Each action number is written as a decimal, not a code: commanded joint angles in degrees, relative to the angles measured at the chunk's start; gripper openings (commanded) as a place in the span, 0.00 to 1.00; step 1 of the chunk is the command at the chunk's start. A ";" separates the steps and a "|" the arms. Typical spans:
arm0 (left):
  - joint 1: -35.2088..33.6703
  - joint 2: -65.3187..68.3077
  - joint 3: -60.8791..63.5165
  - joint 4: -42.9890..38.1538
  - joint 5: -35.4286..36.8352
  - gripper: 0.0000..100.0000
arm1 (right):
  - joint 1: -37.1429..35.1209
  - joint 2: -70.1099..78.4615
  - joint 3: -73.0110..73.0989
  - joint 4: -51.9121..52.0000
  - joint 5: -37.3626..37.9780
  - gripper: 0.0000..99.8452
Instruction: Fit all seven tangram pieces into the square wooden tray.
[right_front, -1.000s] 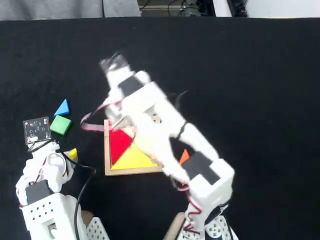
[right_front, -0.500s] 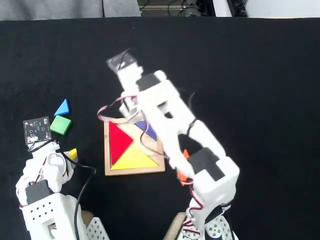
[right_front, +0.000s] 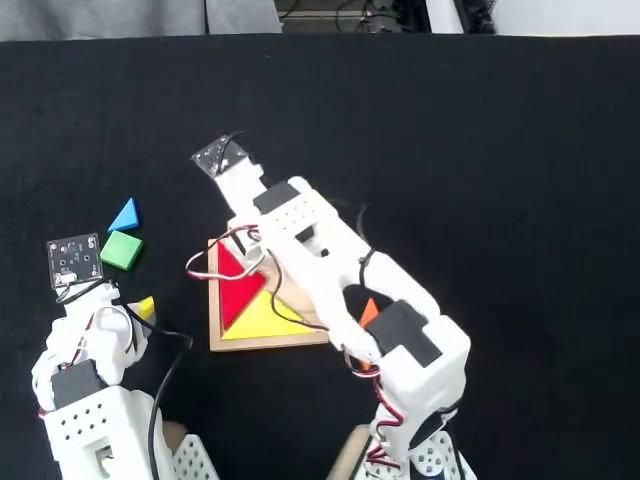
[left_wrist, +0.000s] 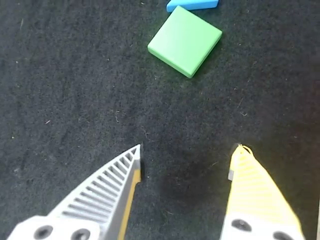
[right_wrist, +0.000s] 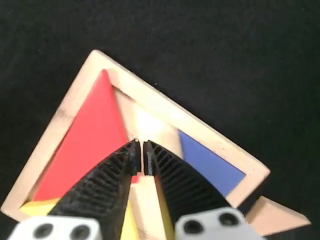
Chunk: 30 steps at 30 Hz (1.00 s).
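One change is marked against half a second ago: the right arm has been lowered over the tray, and the blue piece is now hidden in the high view under the arm. The tray, square and of pale wood, is set on the black table between the two arms. A red triangle is laid against its left side and a yellow triangle along its near side, the two touching; the blue piece is fitted against a rim, with bare wood between it and the red triangle. The right gripper is held over that bare wood, its fingers drawn almost together with nothing between them. The left gripper is spread wide over the table, near a green square and a blue triangle. An orange piece is left just right of the tray
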 joint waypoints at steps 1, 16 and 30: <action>0.57 -0.44 -0.40 -0.79 -0.18 0.28 | -3.87 0.22 -0.48 -0.35 0.70 0.01; 0.57 -0.44 -0.40 -0.79 -0.18 0.28 | -1.23 -4.79 -1.63 2.46 0.44 0.01; 0.57 -0.44 -0.40 -0.79 -0.18 0.28 | -1.93 2.51 0.22 -7.47 4.66 0.01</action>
